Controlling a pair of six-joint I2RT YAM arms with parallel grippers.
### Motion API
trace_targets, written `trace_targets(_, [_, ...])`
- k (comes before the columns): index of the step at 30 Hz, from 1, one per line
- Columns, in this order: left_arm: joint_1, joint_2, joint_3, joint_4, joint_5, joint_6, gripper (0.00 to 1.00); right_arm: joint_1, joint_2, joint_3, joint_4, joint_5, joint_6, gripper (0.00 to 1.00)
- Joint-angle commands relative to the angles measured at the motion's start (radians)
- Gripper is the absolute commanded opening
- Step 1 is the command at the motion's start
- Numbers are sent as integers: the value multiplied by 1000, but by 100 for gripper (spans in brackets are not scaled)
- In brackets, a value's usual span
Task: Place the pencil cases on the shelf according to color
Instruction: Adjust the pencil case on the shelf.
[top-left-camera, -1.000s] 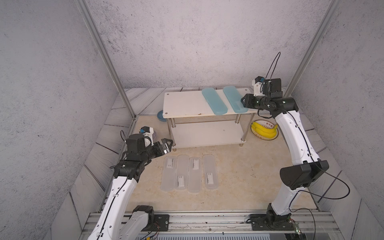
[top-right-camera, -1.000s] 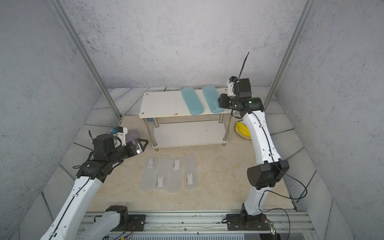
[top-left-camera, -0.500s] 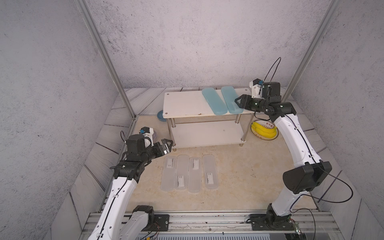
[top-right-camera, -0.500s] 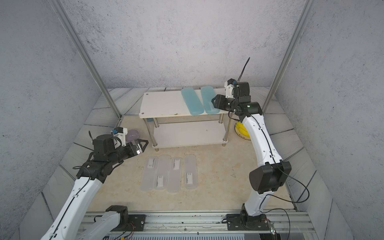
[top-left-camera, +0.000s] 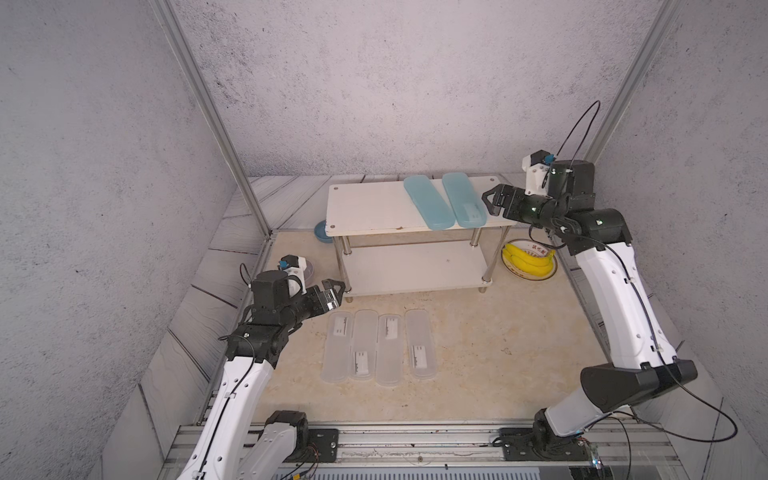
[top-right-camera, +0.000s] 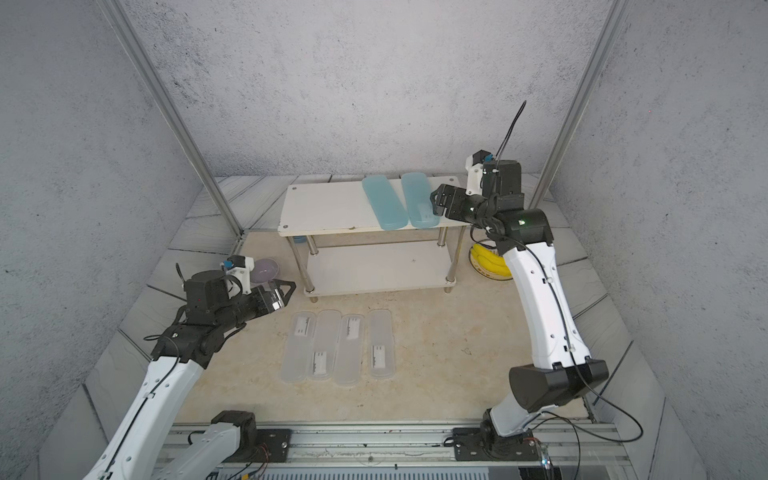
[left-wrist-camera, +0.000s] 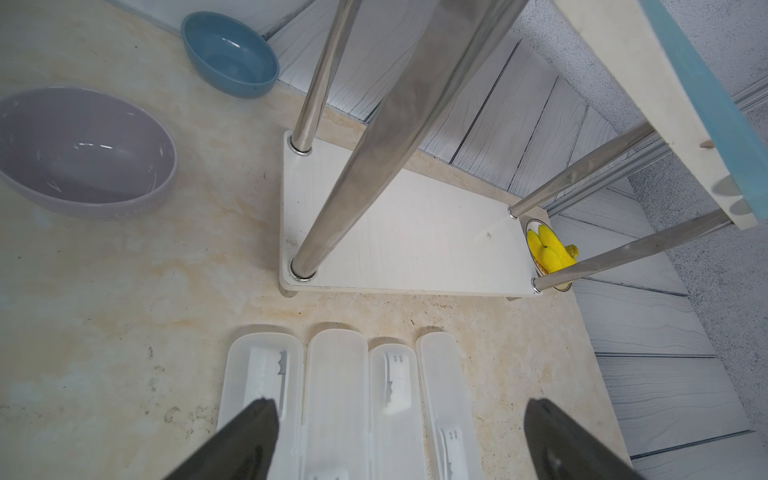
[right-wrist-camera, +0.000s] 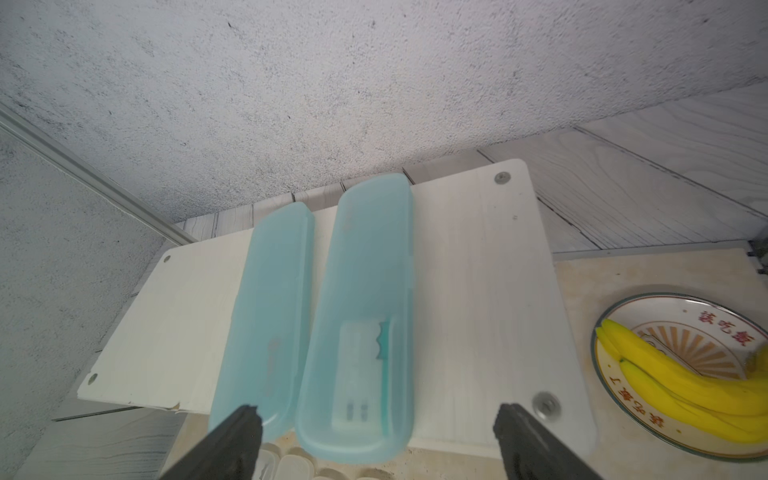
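Two teal cases (top-left-camera: 428, 206): we found them lying side by side on the top board of the shelf (top-left-camera: 365, 208), toward its right end, with their near ends just past the front edge.
Four white cases (top-left-camera: 360, 345): we saw them in a close row on the floor in front of the shelf.
Right gripper (right-wrist-camera: 378, 411): its jaws stood wide apart and empty, just beside the teal cases' near ends.
Left gripper (left-wrist-camera: 399, 415): its jaws were spread wide, holding nothing, above the white cases.
Banana plate (top-left-camera: 530, 262): we noted it on the floor by the shelf's right legs.
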Motion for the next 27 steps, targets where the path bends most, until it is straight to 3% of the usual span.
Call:
trace_targets(1, [-5,-18,-30,-2,-9,-27,99,4,-128,-116,-92,49,11,93])
trace_targets(8, [-5,-35,-61,-10,-57,-27,99,78,-410,-590,26,26,134,89])
trace_targets(13, [-5,-38,-12,-99,-124,46,99,301,-500,-837,113,158,237,88])
trace_targets(22, [-5,-21,-67,-51,-68,-12,99,556,-431,-1130,237,184,437,89])
trace_targets(27, [-5,-42,-77,-71,-89,-2,99,676,-281,-1130,282,181,459,93])
